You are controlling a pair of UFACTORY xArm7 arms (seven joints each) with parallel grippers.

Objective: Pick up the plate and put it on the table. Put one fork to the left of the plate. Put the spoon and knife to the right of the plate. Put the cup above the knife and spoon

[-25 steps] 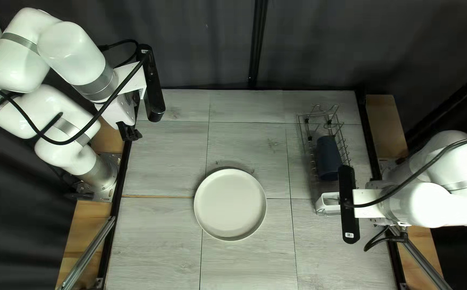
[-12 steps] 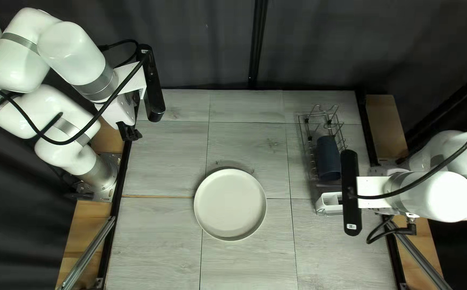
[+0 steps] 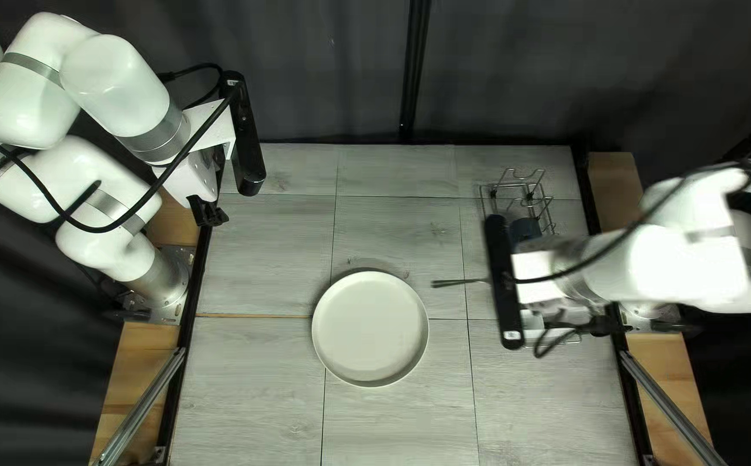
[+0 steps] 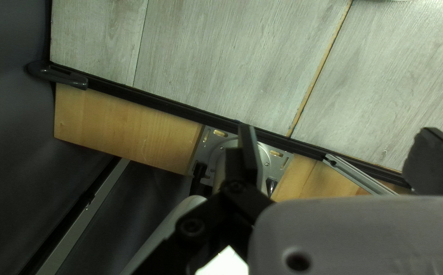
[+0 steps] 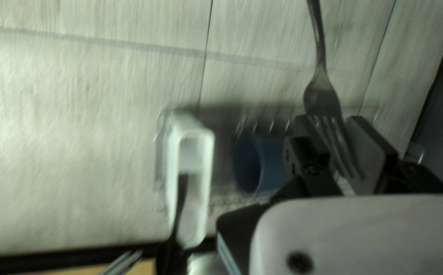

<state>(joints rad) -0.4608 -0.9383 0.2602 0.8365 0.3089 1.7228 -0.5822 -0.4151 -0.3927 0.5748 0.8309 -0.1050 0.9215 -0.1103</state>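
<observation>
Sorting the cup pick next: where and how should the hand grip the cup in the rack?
Try the round body of the cup, from above, fingers across its width. It appears to lie on its side, mouth facing the white holder, leaving its curved side upward. Rack wires run along both sides, so finger clearance looks like the main risk.

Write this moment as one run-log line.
right fingers: shut on fork | left fingers: open, holding nothing | plate: on table | cup: in rack | fork: not yet placed
</observation>
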